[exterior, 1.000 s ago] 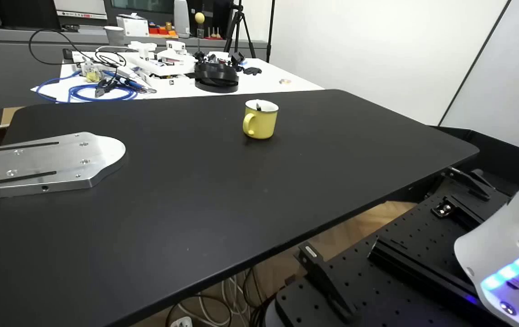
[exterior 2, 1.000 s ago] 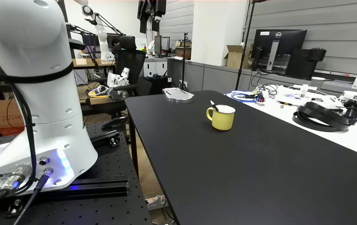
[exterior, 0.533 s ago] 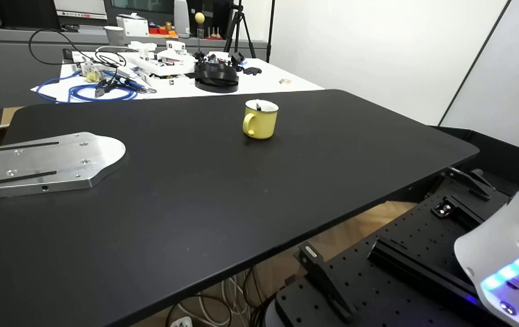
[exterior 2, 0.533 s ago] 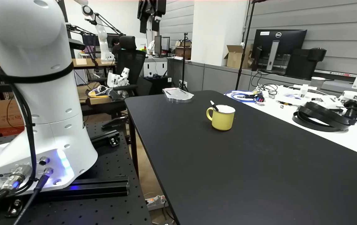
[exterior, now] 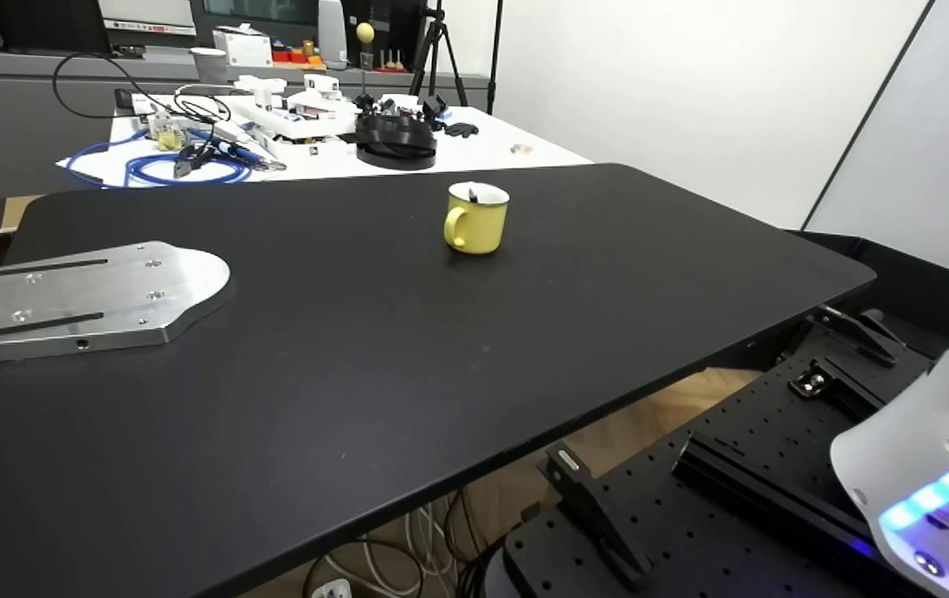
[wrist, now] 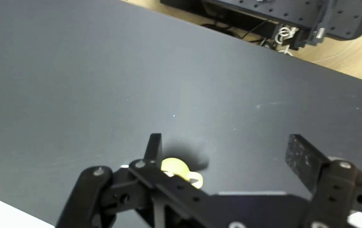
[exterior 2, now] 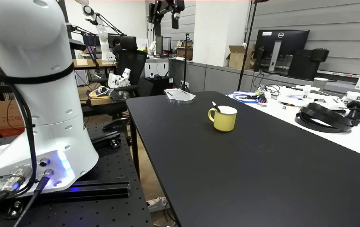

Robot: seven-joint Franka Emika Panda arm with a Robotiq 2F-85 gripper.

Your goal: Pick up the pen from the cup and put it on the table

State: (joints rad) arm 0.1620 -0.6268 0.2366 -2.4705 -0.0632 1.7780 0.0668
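The pen, dark with a whitish end, leans in the cup and sticks out over the rim in an exterior view (exterior 2: 216, 107); only its dark tip (exterior: 472, 195) shows in an exterior view. The yellow cup (exterior: 478, 231) stands upright on the black table (exterior: 341, 349), as also seen in an exterior view (exterior 2: 225, 122). My gripper (exterior 2: 166, 31) is high above the table, apart from the cup, open and empty. In the wrist view its fingers (wrist: 225, 136) are wide apart. The cup (wrist: 175, 166) lies partly behind the left finger there, and the pen is hidden.
A silver metal plate (exterior: 92, 291) lies at one end of the table. A white table (exterior: 491, 154) with cables and a black round object (exterior: 395, 137) adjoins it. The robot base (exterior 2: 41, 126) stands beyond a gap along the table edge.
In an exterior view my gripper has shifted to the right, and its two fingers now show farther apart. The cup and pen have not moved.
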